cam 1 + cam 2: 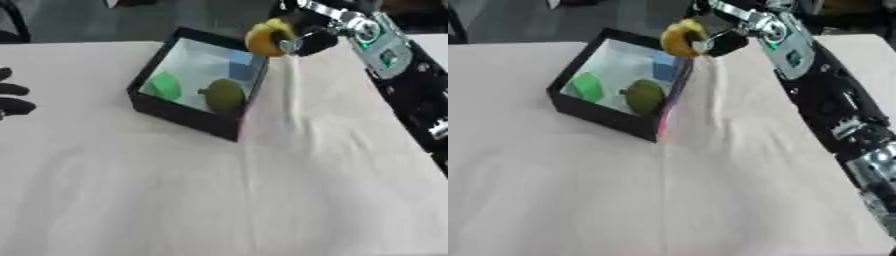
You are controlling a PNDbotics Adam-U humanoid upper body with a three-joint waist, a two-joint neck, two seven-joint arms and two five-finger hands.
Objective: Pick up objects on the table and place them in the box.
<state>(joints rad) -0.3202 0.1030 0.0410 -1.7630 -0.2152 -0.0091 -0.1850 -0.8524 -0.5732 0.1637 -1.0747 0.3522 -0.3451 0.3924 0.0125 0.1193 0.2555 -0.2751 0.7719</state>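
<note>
A black box [179, 114] with a pale inside stands on the white cloth at the upper middle. Inside it lie a green round fruit [224, 95], a bright green piece [163, 85] and a blue block [241, 65]. My right hand [306, 37] reaches in from the upper right and is shut on a yellow rounded object [264, 37], held just above the box's far right corner. My left hand [13, 100] shows only as dark fingertips at the left edge, well away from the box.
The white cloth-covered table [219, 190] spreads wide in front of the box, with creases running down the middle. My right arm [833, 105] lies along the table's right side. A dark floor lies beyond the far edge.
</note>
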